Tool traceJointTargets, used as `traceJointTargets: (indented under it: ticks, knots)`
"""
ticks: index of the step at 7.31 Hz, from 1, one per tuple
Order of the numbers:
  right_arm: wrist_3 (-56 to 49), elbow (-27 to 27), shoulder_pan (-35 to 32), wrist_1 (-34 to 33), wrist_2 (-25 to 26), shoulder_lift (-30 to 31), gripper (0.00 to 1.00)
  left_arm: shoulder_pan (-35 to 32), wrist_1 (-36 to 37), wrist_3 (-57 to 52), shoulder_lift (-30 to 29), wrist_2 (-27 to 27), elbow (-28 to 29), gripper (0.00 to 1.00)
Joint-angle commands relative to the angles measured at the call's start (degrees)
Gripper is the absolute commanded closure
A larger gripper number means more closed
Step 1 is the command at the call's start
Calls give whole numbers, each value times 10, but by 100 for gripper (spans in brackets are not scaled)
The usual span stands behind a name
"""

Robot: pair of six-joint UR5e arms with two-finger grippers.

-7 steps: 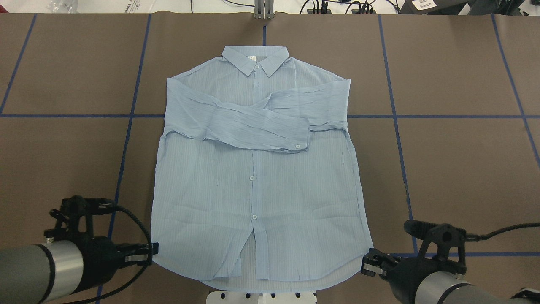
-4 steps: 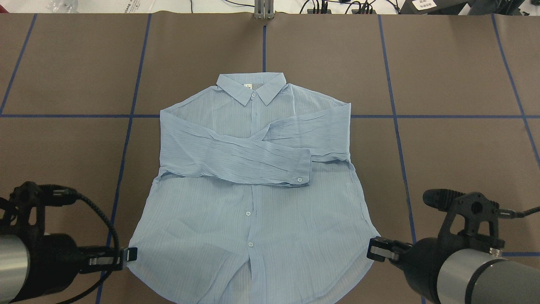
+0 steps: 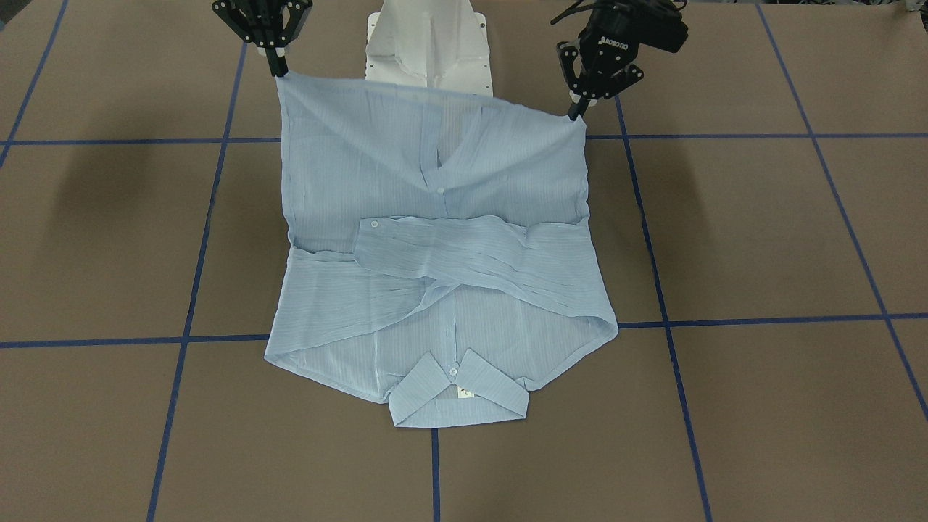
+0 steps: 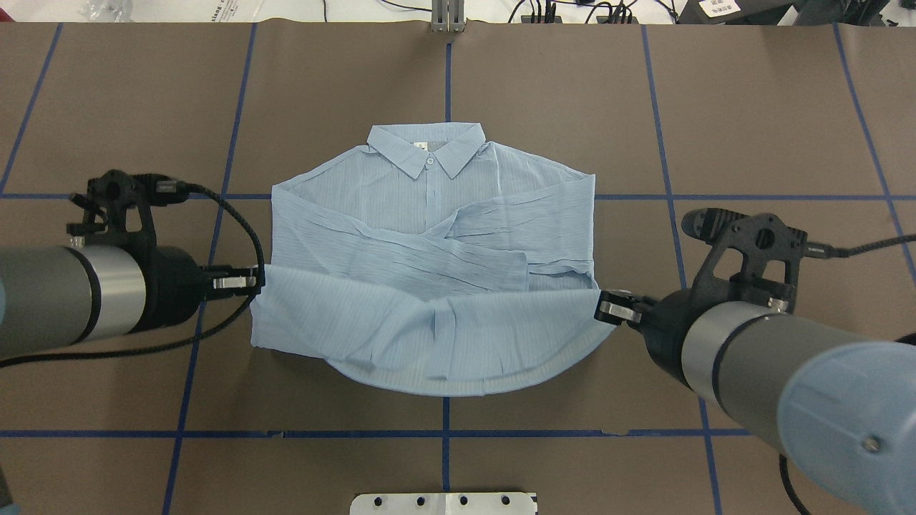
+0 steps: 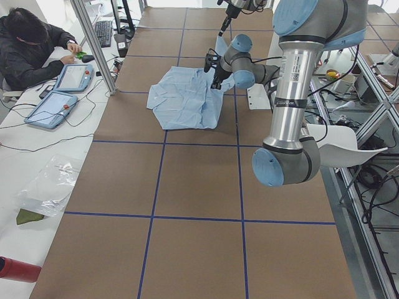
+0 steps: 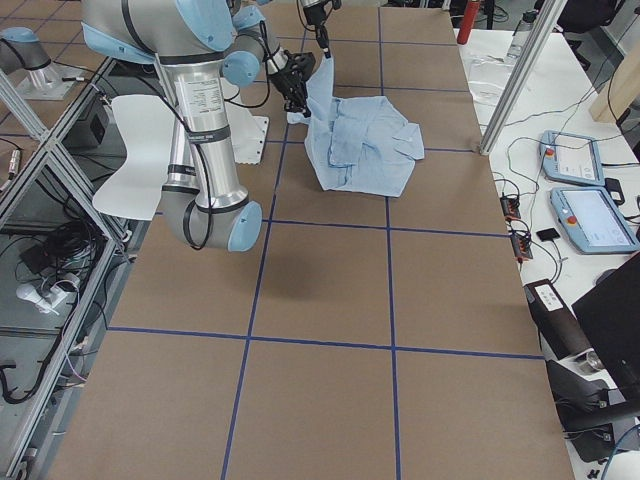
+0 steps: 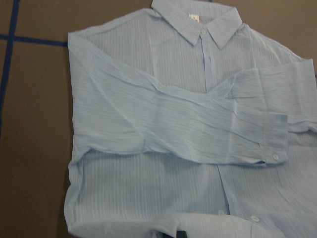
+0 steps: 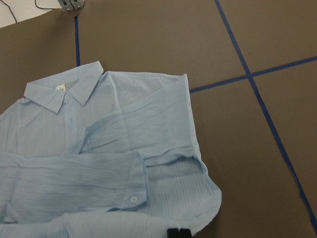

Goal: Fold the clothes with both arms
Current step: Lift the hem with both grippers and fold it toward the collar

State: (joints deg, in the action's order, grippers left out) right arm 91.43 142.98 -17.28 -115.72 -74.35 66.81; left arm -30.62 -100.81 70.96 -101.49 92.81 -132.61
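At the centre of the brown worktop [image 4: 751, 107], item one: the light blue shirt [image 4: 429, 207], which I am seeing lying with its collar [image 4: 427, 146] away from the robot and its sleeves crossed over the chest. Item two: the left pincer [image 4: 252, 280] is pinching one hem corner and the right pincer [image 4: 607, 307] the other. Both are holding the hem raised off the worktop, stretched between them.

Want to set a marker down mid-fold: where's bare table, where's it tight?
Bare: table beyond the collar to the far edge, plus the far squares on either side. Tight: both flanks, where the left gripper and right gripper hold the shirt lifted.
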Motion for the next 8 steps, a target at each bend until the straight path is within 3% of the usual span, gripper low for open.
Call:
traceJointTargets:
  ticks: [1,3,5,7,8]
  knots:
    - [-44,-139,-73,101,1,-47,100,-56,-1,-33,-61,-17,72,100]
    - [-83,-279,-121,251,-1,-47,100,-56,-4,-35,-130,-64,186,100]
    - [-115,-337,-154,264,-29,-47,100,-55,-26,-57,-133,-93,249,100]
    - [-157,-377,-191,268,-92,-48,100,-78,-87,-169,-135,-96,308,100]
    - [-165,-413,-202,311,-110,-48,100,-83,-105,-194,-143,-93,345,100]
